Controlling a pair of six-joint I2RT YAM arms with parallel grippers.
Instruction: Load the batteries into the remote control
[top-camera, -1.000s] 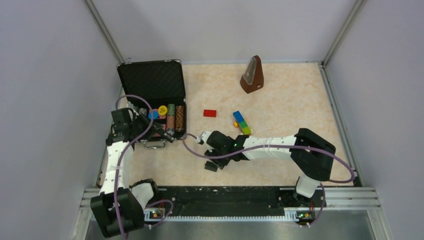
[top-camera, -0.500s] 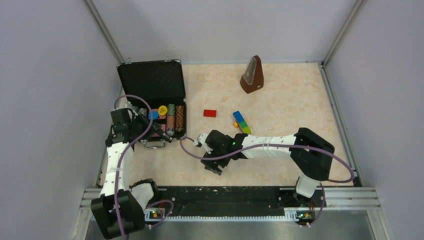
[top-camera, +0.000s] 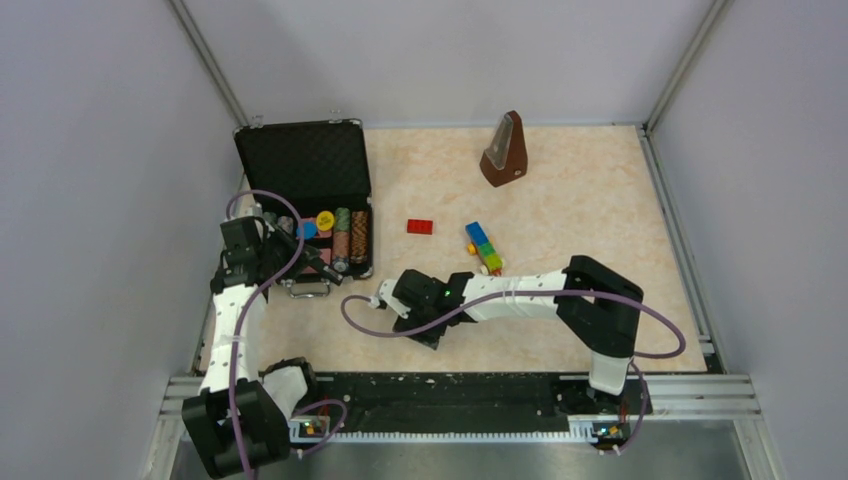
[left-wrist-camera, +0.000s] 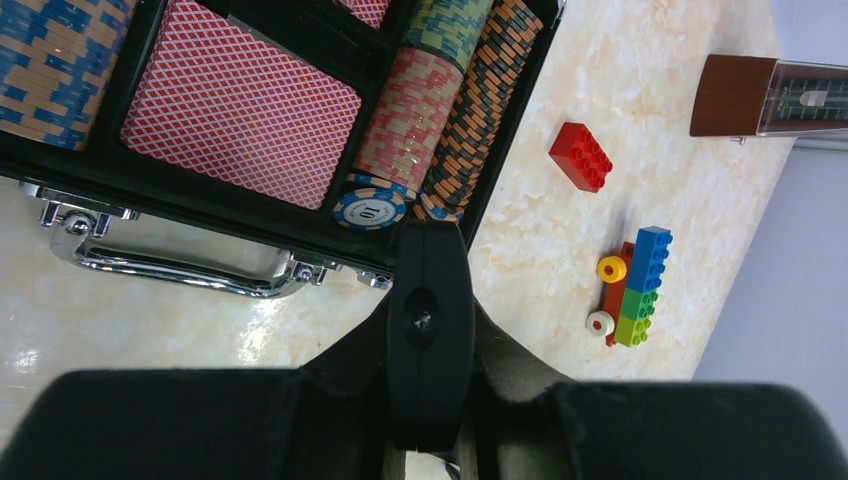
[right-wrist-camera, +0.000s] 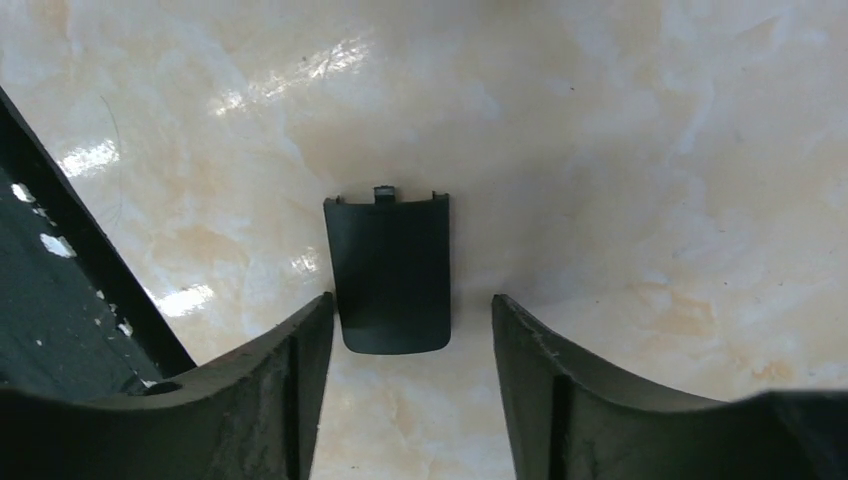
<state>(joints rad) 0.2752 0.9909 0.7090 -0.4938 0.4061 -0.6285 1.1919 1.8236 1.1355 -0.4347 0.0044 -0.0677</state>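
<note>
My left gripper (top-camera: 300, 247) (left-wrist-camera: 430, 350) is shut on the remote control (top-camera: 322, 264) (left-wrist-camera: 430, 300), a slim black bar that sticks out over the front edge of the open case. Near the front of the table, my right gripper (top-camera: 428, 330) (right-wrist-camera: 410, 305) hangs open just above the marble top. Beyond its fingertips (right-wrist-camera: 315, 330) a small black squarish cover (right-wrist-camera: 388, 272) lies flat on the table, its left edge right against the left finger. No batteries are in view.
The open black case (top-camera: 305, 160) holds poker chips (left-wrist-camera: 440, 120) and red cards (left-wrist-camera: 240, 110), its chrome handle (left-wrist-camera: 170, 265) facing me. A red brick (top-camera: 420, 226), a toy-brick train (top-camera: 484, 246) and a brown metronome (top-camera: 505, 150) stand further back. A black rail (right-wrist-camera: 50, 290) runs along the near edge.
My right arm has swung left and nearer to the front edge, and its jaws have widened, leaving the cover on the table. The left arm has stayed put.
</note>
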